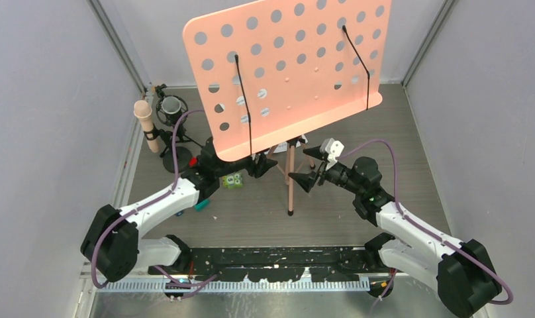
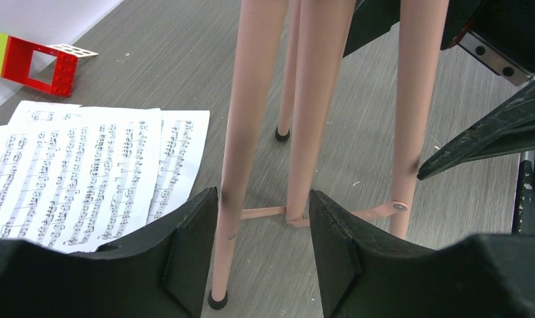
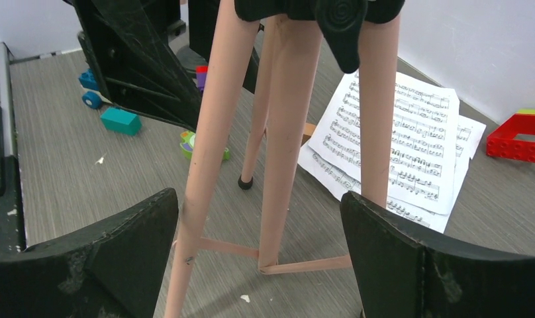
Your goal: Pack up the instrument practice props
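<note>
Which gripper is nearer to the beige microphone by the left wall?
Left. The left gripper reaches the music stand legs from the microphone side; the right gripper is on the legs' opposite side, farther from the microphone.

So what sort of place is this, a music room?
More likely a robot test booth: plain grey walls box in a table, two robot arms are bolted at its edge, and the music stand, sheet music and microphone look like props.
</note>
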